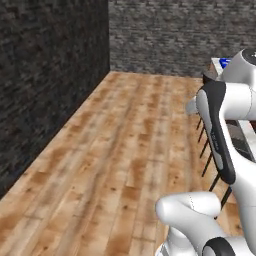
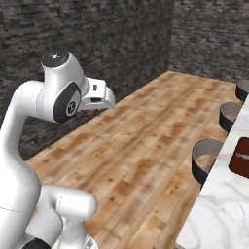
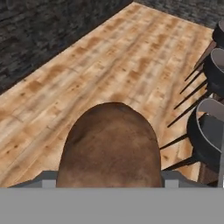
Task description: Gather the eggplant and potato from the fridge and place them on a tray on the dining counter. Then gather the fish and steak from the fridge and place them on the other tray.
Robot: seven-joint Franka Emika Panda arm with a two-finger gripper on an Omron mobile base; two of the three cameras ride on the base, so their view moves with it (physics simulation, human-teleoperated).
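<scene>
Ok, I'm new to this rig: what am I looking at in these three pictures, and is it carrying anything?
A white robot arm on a driving base. Two pictures come from cameras on the base, behind the arm to its left and right; the third looks along the end effector. It is closed on a brown rounded food item, probably the potato. Beside the robot, over a wooden floor, stands the marble dining counter with black stools. On it lies a dark red-brown tray holding a small slender thing, likely a piece of cutlery.
</scene>
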